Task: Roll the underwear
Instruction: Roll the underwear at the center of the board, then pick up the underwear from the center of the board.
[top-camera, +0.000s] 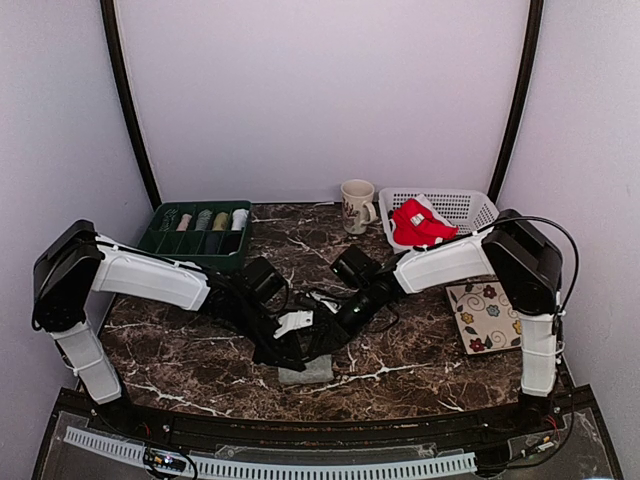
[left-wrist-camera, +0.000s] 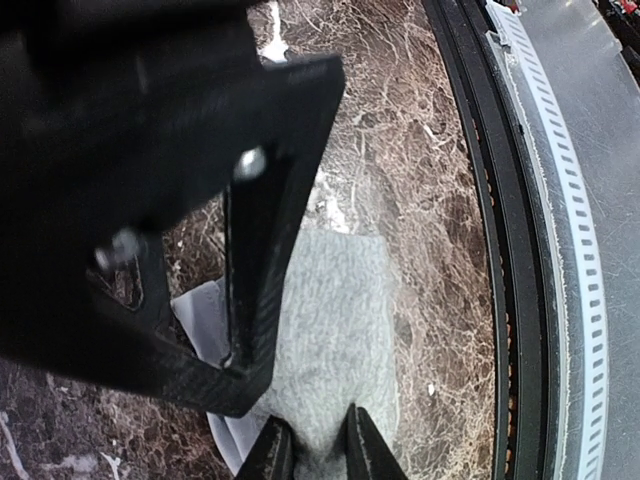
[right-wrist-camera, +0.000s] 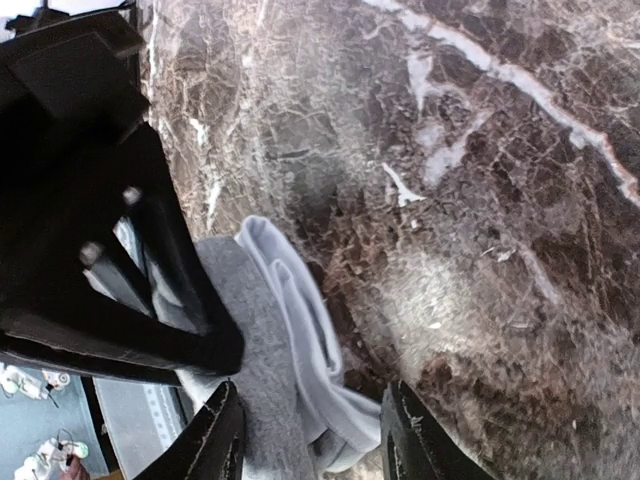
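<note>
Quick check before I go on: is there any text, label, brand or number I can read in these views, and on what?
No readable text in any view.
Mug: reddish print, too blurred to read.
Patterned tile: flowers only, no words.
Grey underwear: no tag or lettering shows.

from above, left arm (top-camera: 150, 276) and right arm (top-camera: 440, 262) hide most of the grey underwear (top-camera: 308, 374); at the left wrist, the right claw (left-wrist-camera: 200, 330) is a blurred black mass, the cloth cut off below.
</note>
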